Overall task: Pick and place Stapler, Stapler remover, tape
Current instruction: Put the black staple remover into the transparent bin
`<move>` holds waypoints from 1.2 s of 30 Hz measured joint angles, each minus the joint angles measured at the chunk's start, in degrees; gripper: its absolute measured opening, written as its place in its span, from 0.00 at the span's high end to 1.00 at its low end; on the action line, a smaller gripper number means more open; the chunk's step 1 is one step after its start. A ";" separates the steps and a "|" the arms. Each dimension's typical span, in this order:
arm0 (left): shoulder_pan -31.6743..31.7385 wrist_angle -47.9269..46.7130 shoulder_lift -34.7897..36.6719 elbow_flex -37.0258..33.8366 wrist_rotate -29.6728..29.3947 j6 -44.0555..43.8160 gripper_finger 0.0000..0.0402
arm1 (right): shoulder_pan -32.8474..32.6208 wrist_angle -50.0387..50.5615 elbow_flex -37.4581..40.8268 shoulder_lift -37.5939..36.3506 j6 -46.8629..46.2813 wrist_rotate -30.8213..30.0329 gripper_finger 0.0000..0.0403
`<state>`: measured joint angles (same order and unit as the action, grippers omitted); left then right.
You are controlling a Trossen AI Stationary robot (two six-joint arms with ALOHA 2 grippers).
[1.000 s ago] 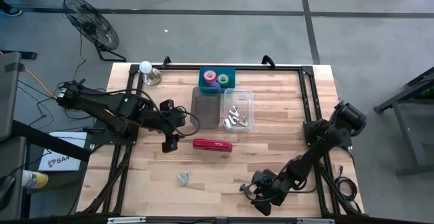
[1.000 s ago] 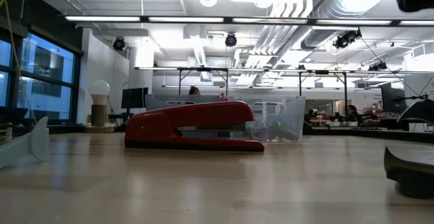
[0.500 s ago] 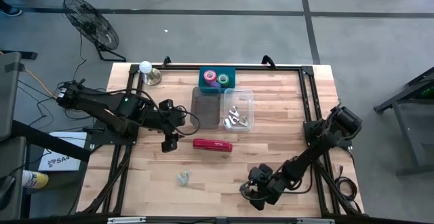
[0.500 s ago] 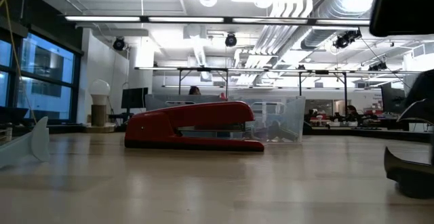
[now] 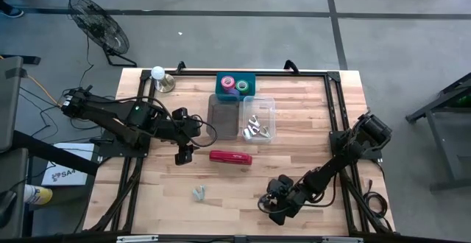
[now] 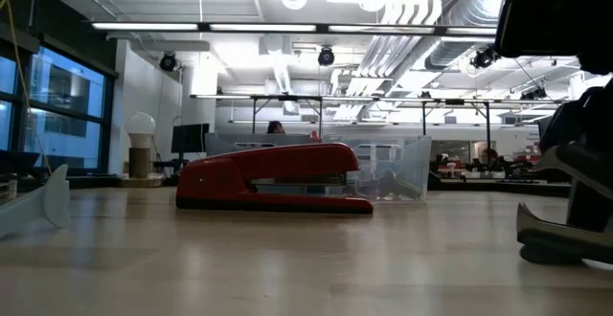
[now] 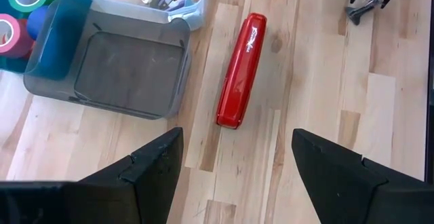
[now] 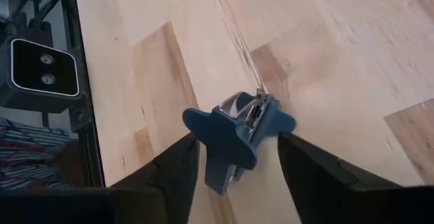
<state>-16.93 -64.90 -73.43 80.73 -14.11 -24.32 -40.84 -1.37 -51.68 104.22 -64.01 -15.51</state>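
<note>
Though scattered, one stapler (image 5: 230, 157).

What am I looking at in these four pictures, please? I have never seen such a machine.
These are two dark robot arms at a wooden table. One picture looks down from above, one looks level across the table top, and two come from cameras on the arms' wrists. On the table lie a long red stapler, a clear plastic box, a teal bin with coloured tape rolls, and a small grey staple remover. The left claw hangs open beside the stapler, holding nothing. The right claw, near the front edge, is around a blue staple remover; a firm grip cannot be confirmed.
</note>
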 joint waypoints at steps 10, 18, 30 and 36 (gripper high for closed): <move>0.02 0.02 -0.02 0.00 -0.04 0.00 0.33 | 0.00 -0.02 0.00 0.00 -0.28 -0.96 0.78; 0.02 0.02 -0.02 0.00 -0.14 0.00 0.33 | 0.00 -1.17 0.00 0.00 -1.70 -0.39 0.89; 0.02 0.74 -0.04 0.00 -0.20 -0.02 0.33 | 1.76 -0.59 0.01 -4.09 -2.15 -0.73 0.89; 0.02 0.81 -0.04 0.00 -0.17 -0.04 0.33 | 5.49 2.89 0.02 -10.06 1.67 -0.61 0.89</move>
<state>-16.91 -64.10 -73.47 80.73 -14.28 -24.36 -35.35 1.53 -51.66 94.17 -62.34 -16.12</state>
